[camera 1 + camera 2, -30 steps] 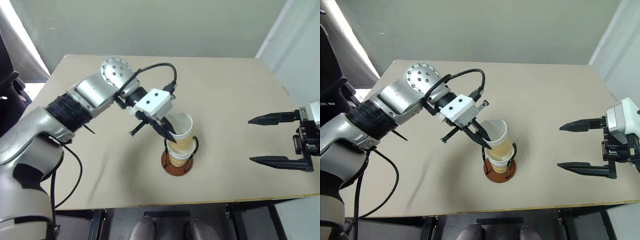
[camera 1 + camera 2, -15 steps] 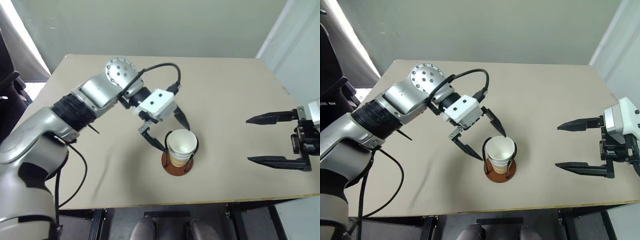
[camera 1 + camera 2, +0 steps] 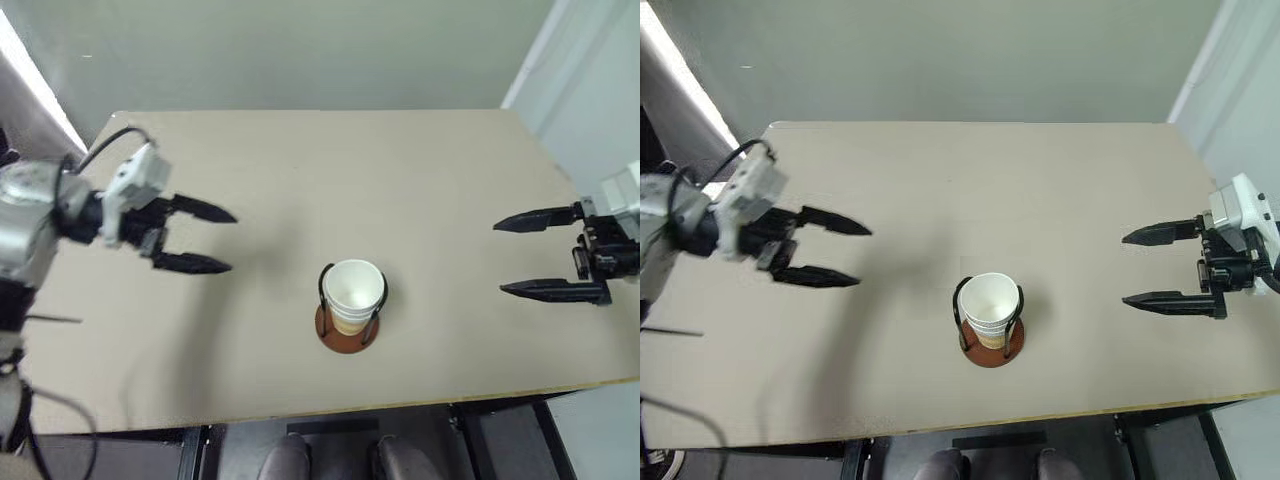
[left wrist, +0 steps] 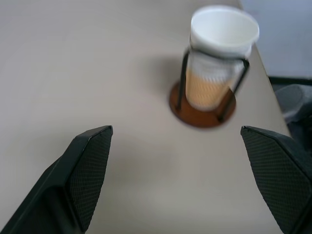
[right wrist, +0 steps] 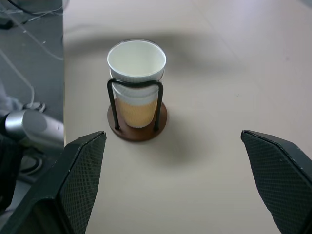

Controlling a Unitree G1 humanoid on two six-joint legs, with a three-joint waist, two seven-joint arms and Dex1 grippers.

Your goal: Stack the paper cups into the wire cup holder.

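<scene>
Near the front edge of the beige table point(image 3: 300, 170) we see the yellow-tan paper cups point(image 3: 353, 295) nested upright in the black-wire, brown-based cup holder point(image 3: 347, 331). Our left gripper point(image 3: 212, 240) and right gripper point(image 3: 510, 257) hover well apart on either side, jaws spread and empty.

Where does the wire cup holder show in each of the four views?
Left eye view: holder at centre, low on the table, cups nested in it.
Right eye view: centre, slightly lower.
Left wrist view: upper right, near the table edge.
Right wrist view: upper left of centre.
Shared landmark: the white rim of the top cup, above the brown disc base.
</scene>
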